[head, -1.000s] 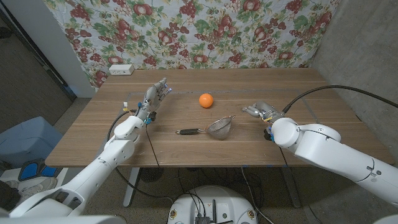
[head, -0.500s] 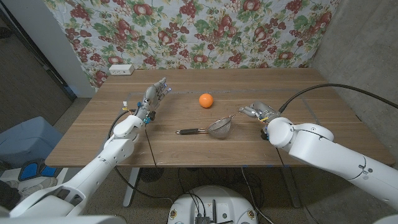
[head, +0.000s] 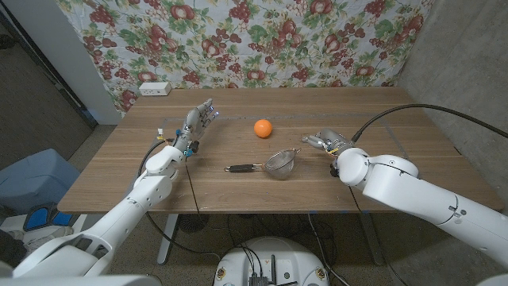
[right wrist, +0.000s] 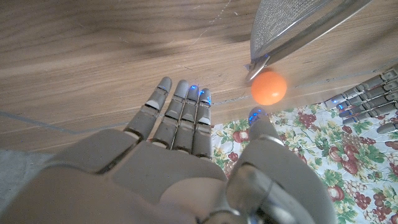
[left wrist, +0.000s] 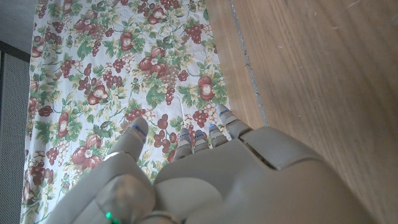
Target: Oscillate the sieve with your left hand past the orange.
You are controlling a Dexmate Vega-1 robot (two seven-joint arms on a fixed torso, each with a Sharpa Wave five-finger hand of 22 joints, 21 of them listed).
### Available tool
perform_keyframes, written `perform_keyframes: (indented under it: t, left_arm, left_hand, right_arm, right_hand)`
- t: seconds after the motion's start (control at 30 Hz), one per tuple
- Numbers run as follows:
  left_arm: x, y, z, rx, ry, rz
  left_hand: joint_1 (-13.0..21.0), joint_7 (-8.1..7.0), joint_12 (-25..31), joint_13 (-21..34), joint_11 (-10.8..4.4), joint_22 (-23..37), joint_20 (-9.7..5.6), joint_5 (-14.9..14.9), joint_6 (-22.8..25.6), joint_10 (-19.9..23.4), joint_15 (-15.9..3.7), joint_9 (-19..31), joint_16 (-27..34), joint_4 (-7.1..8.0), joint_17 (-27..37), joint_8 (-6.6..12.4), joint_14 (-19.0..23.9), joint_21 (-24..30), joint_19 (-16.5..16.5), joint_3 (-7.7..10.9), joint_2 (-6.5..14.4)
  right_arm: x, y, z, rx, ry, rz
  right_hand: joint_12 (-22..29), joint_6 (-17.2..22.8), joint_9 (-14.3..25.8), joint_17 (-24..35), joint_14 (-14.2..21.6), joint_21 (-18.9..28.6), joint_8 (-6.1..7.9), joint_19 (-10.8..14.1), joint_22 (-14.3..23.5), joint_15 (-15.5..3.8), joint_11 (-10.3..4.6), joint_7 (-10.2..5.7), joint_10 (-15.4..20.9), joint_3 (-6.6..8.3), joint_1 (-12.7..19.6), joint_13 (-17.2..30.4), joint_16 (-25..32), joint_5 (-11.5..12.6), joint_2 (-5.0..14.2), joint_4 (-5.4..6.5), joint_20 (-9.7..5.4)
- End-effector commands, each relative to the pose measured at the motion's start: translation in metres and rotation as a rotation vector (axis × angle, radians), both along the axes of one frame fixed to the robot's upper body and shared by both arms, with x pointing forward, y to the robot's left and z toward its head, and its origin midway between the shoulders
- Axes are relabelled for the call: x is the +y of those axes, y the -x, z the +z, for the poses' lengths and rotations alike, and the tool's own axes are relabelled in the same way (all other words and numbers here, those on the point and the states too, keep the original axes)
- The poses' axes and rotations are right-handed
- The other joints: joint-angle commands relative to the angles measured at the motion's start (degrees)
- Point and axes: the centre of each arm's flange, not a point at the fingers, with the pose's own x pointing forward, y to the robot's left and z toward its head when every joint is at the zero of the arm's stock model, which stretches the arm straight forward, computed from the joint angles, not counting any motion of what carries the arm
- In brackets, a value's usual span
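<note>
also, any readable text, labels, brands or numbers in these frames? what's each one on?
None readable.
White box at the table's far left edge: no legible print, too small to tell.
Sieve, orange, left hand and right hand: no markings visible.
Floral backdrop: pattern only, no words.

Right hand (head: 323, 141) nearer the sieve (head: 279, 164)
</note>
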Motion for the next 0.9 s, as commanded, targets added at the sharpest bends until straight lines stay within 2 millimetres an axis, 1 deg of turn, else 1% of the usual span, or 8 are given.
perform_keyframes:
  t: [0.03,0.33,0.43,0.5,0.57,0.63,0.73,0.9]
  left_arm:
    - [-0.001,-0.002,0.000,0.004,0.003,0.000]
    - [-0.004,-0.001,-0.001,0.003,0.001,-0.001]
    - [-0.005,0.001,-0.001,0.003,0.000,-0.001]
    - [-0.005,0.001,-0.001,0.003,0.000,0.001]
    - [-0.005,0.003,-0.001,0.002,-0.001,0.002]
    - [-0.005,0.003,-0.001,0.003,-0.002,0.003]
    - [-0.006,0.004,-0.001,0.003,-0.001,0.004]
    - [-0.006,0.005,-0.001,0.002,-0.002,0.004]
  left_hand:
    - [0.7,0.07,-0.1,0.1,0.00,0.3,0.03,0.1,0.5,0.2,-0.62,0.3,0.1,-0.25,0.3,-0.19,0.3,-0.1,0.5,0.14,2.2]
    - [0.7,0.09,-0.1,0.1,0.04,0.3,0.05,0.1,0.5,0.2,-0.62,0.3,0.1,-0.27,0.3,-0.18,0.3,-0.1,0.5,0.14,2.3]
    - [0.7,0.09,-0.1,0.1,0.07,0.3,0.06,0.1,0.5,0.2,-0.64,0.3,0.1,-0.26,0.3,-0.18,0.2,-0.1,0.5,0.13,2.3]
    - [0.7,0.07,-0.1,0.1,0.05,0.3,0.06,0.1,0.5,0.2,-0.59,0.3,0.1,-0.26,0.3,-0.17,0.2,-0.1,0.5,0.13,2.3]
    - [0.7,0.09,-0.1,0.1,-0.03,0.3,0.07,0.1,0.5,0.2,-0.63,0.3,0.1,-0.28,0.3,-0.19,0.2,-0.1,0.5,0.12,2.3]
    - [0.7,0.09,-0.1,0.1,-0.05,0.3,0.07,0.1,0.5,0.2,-0.61,0.3,0.1,-0.27,0.3,-0.18,0.3,-0.1,0.5,0.12,2.3]
    - [0.7,0.10,-0.1,0.1,-0.05,0.3,0.09,0.1,0.5,0.3,-0.62,0.3,0.1,-0.28,0.3,-0.18,0.2,-0.1,0.5,0.11,2.3]
    - [0.7,0.11,-0.1,0.1,-0.06,0.3,0.05,0.1,0.5,0.2,-0.60,0.3,0.1,-0.28,0.3,-0.17,0.2,-0.2,0.5,0.09,2.3]
  right_arm:
    - [0.008,-0.005,0.003,-0.007,0.035,0.002]
    - [0.012,-0.004,0.002,-0.015,0.067,-0.014]
    - [0.013,-0.004,0.001,-0.018,0.081,-0.020]
    - [0.014,-0.003,0.001,-0.015,0.090,-0.022]
    - [0.014,-0.003,0.001,-0.012,0.096,-0.020]
    - [0.015,-0.003,0.001,-0.003,0.102,-0.018]
    - [0.017,-0.004,0.000,0.013,0.113,-0.009]
    - [0.019,-0.005,0.000,0.019,0.129,-0.011]
  right_hand:
    - [0.9,0.7,0.1,0.5,1.7,0.6,0.47,1.1,0.2,-0.05,-0.08,-0.05,1.2,-0.44,0.6,0.5,0.9,-0.2,-0.26,-0.05,0.18]
    - [1.7,1.0,0.2,1.3,3.3,0.9,0.52,2.0,0.3,-0.07,-0.67,-0.28,2.7,-1.17,1.0,1.5,2.0,-0.5,-1.28,-0.25,0.47]
    - [1.8,0.7,0.2,1.5,3.4,1.0,0.41,2.1,0.3,-0.29,-1.09,-0.61,2.8,-1.57,1.0,1.8,2.2,-0.6,-1.97,-0.32,0.51]
    - [2.3,0.7,0.3,1.9,4.7,1.0,0.45,2.3,0.3,-0.95,-1.47,-0.76,3.4,-2.04,1.4,2.4,3.0,-0.5,-2.94,-0.54,0.56]
    - [2.9,0.8,0.4,2.5,5.8,1.2,0.61,2.8,0.4,-1.51,-1.81,-0.95,4.4,-2.34,2.1,3.1,3.8,-0.3,-3.59,-0.70,0.45]
    - [4.1,1.5,0.6,3.5,6.8,1.4,1.08,3.2,0.4,-1.41,-2.21,-1.01,6.1,-2.73,3.0,4.2,4.7,0.0,-4.15,-0.63,0.32]
    - [5.2,2.1,0.9,4.4,7.9,1.6,1.46,3.7,0.5,-1.78,-2.38,-0.97,7.4,-3.02,3.5,5.1,5.6,0.1,-4.30,-0.44,0.15]
    - [5.9,2.3,1.1,5.1,8.5,1.8,1.64,4.0,0.6,-1.95,-2.53,-0.94,7.9,-3.29,3.9,5.8,6.2,0.2,-4.56,-0.40,0.07]
